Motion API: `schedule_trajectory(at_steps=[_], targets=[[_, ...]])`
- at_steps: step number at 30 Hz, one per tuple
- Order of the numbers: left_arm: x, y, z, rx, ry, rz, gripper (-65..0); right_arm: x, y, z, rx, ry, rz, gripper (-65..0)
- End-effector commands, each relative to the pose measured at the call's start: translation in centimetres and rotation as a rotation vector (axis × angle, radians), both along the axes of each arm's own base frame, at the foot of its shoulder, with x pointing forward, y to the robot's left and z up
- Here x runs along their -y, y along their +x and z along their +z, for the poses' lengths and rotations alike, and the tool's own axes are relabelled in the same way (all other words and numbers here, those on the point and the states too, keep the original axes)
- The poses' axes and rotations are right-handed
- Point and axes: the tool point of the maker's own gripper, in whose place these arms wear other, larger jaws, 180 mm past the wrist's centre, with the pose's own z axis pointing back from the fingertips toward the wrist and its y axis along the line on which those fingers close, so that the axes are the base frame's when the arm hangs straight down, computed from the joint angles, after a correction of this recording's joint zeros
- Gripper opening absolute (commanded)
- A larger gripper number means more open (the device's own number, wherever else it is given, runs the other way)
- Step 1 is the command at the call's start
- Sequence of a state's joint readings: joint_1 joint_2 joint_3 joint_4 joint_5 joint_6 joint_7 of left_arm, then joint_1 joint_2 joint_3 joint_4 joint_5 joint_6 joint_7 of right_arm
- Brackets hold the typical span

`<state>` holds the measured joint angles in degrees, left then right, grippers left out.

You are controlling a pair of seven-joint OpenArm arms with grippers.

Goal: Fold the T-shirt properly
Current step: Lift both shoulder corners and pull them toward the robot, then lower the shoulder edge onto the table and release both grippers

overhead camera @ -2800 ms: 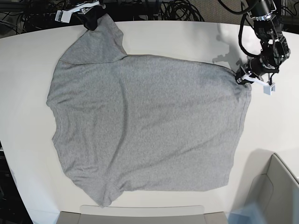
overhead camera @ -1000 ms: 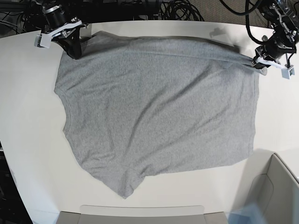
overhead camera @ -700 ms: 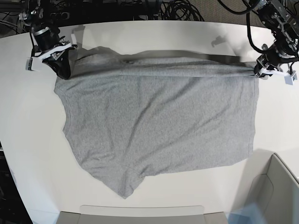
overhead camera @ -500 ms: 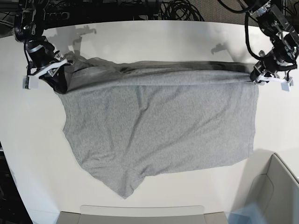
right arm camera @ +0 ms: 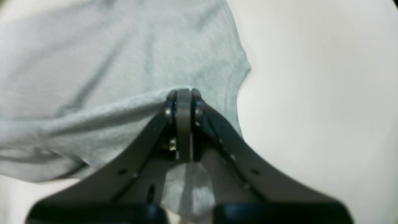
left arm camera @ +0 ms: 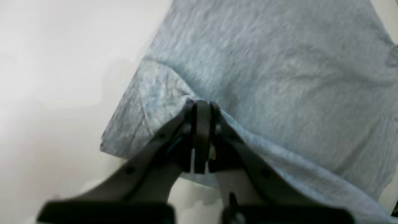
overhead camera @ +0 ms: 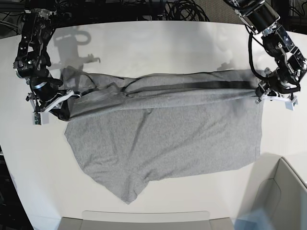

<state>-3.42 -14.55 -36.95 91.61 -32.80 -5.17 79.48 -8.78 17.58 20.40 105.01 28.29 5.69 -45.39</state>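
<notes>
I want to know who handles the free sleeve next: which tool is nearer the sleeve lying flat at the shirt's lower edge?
Right. The right tool grips the T-shirt up and left of that sleeve; the left tool grips the far corner, across the shirt.

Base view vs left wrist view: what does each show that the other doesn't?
Only base: the whole T-shirt spread on the white table, its far edge lifted and pulled toward the near side between both arms, the right gripper pinching the other end, plus the cables behind the table.
Only left wrist: a close look at the left gripper, shut on a bunched bit of fabric, with the hem corner hanging beside it.
Both: grey shirt fabric, the table surface and the left gripper holding the shirt's edge.
</notes>
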Motion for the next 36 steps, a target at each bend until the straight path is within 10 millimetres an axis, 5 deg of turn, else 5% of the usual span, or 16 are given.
schedule_trajectory(at_steps=[1, 9, 15, 18, 23, 27, 32, 36], targets=[[-0.5, 0.8, 1.2, 0.024, 0.021, -0.004, -65.0, 0.3, 1.1, 1.4, 0.052, -0.012, 0.002, -65.0], [-0.5, 1.9, 2.0, 0.055, 0.021, -0.004, -65.0, 0.4, 2.7, -0.1, 0.014, -0.013, -0.003, -63.5], [-0.5, 1.9, 2.2, 0.059, 0.02, -0.006, -48.1, 0.5, 2.8, 0.7, 0.038, -0.012, -0.006, -41.3], [-0.8, 1.7, 2.3, 0.062, 0.023, 0.002, -47.0, 0.8, 2.4, 2.1, 0.075, -0.024, -0.013, -34.5], [-1.0, 1.1, 3.2, 0.076, 0.069, -0.007, -46.6, 1.0, 0.8, 3.4, 0.105, -0.046, -0.017, -34.0], [-1.1, -1.5, 1.8, 0.02, 0.101, -0.013, -44.4, 2.3, -1.2, 1.8, 0.053, -0.054, -0.054, -34.0], [-3.8, -4.1, 0.8, 0.016, 0.221, 0.013, -38.0, 4.1, -3.6, 0.0, 0.004, -0.034, -0.134, -34.0], [-3.2, -4.3, -0.1, -0.03, 0.255, -0.074, -37.7, 5.0, -4.8, -1.0, -0.011, -0.044, -0.106, -34.0]])
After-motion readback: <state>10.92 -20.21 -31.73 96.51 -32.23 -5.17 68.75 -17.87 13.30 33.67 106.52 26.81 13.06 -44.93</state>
